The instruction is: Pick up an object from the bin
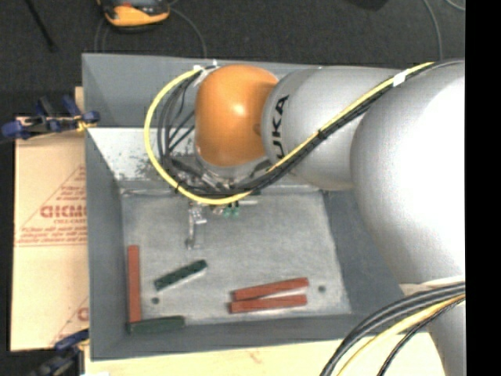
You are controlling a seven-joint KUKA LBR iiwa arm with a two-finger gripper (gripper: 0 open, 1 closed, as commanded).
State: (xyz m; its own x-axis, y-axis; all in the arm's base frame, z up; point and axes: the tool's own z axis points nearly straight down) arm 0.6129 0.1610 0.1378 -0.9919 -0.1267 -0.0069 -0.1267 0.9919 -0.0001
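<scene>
Jaws hang over bare bin (102, 210) floor, green bar (180, 274) near at their 6 o'clock; judged to be lining up on it. Whether they are spread cannot be told.

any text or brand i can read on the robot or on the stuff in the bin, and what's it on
"UKA": black letters running up the silver arm, right beside its orange cover; a letter before them may be hidden by that cover.
None on the pair of red-brown bars or the dark green bar on the floor of the bin: no lettering can be made out on them.
</scene>
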